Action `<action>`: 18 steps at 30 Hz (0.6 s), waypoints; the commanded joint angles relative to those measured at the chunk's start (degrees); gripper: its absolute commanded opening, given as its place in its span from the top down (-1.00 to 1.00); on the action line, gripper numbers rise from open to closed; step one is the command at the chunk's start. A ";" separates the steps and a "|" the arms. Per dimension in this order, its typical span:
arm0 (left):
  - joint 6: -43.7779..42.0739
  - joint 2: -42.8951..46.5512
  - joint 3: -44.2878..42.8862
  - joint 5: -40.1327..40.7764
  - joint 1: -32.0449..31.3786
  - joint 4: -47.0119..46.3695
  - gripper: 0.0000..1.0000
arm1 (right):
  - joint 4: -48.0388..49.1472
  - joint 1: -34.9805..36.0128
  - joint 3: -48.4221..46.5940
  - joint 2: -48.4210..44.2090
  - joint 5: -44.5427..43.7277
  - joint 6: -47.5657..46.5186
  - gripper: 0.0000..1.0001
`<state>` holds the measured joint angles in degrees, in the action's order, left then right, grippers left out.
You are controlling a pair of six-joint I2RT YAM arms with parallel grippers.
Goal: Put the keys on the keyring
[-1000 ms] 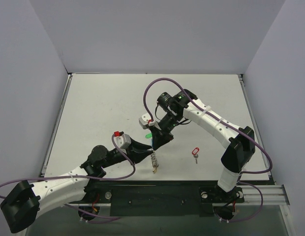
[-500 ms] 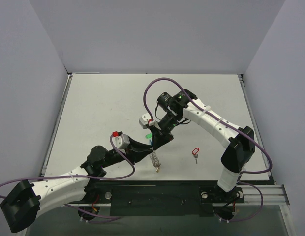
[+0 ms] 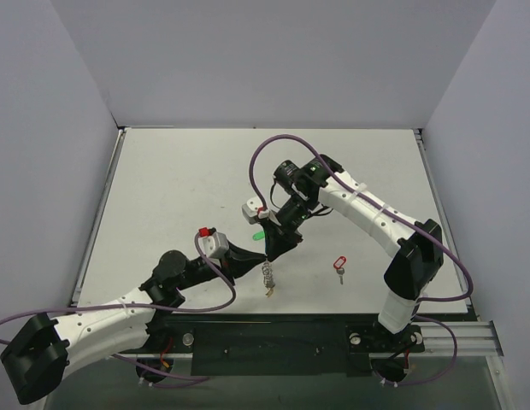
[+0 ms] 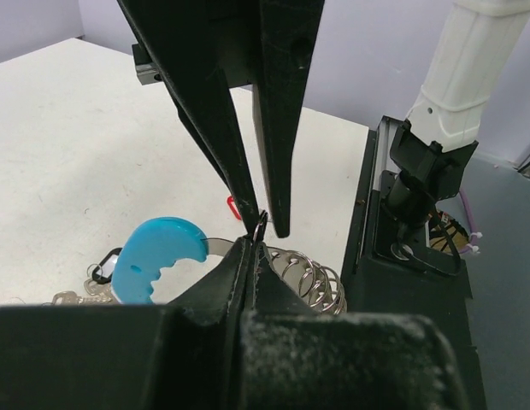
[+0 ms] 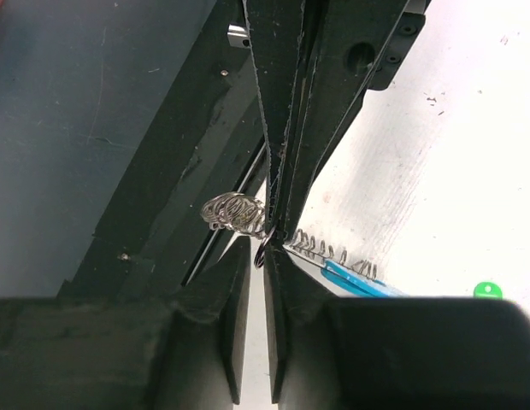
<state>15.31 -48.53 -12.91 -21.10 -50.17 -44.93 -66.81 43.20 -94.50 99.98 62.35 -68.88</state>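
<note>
A: Which step?
B: Getting hold of the keyring [image 4: 308, 275], there between both tips. Left gripper [image 4: 252, 243] squeezed tight on its thin wire – right gripper [image 5: 262, 250] almost closed, looks like its tips are a little apart around it, hard to see.
A: Next?
B: Needs a key, maybe the green key [image 3: 258, 235]. Left jaws wider a second ago – closed now.

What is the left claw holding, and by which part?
Only the left gripper pinches the keyring by its thin metal ring. The left gripper and the right gripper meet tip to tip at it, next to the blue tag.
</note>
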 commanded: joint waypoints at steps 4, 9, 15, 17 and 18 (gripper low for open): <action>-11.86 7.48 -4.05 1.42 -0.28 11.96 1.00 | -2.10 0.04 0.81 -2.86 -1.52 -1.43 0.42; -13.73 6.88 -7.39 1.33 -0.72 18.55 1.00 | -2.01 -1.36 0.28 -3.66 -3.55 -0.73 0.27; -10.66 3.80 -12.84 0.19 -0.72 25.23 1.00 | 0.78 -1.63 -0.07 -3.66 -4.34 4.35 0.28; -9.26 3.36 -14.07 0.10 -0.63 26.38 1.00 | 2.98 -1.01 0.02 -3.22 -5.83 8.13 0.29; -8.90 3.18 -14.95 0.36 -0.72 27.34 1.00 | 3.61 -0.58 0.10 -3.13 -6.53 9.28 0.29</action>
<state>4.36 -45.06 -22.57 -20.03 -50.65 -19.46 -65.54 41.60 -94.24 98.65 57.17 -66.00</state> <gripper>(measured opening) 0.016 0.360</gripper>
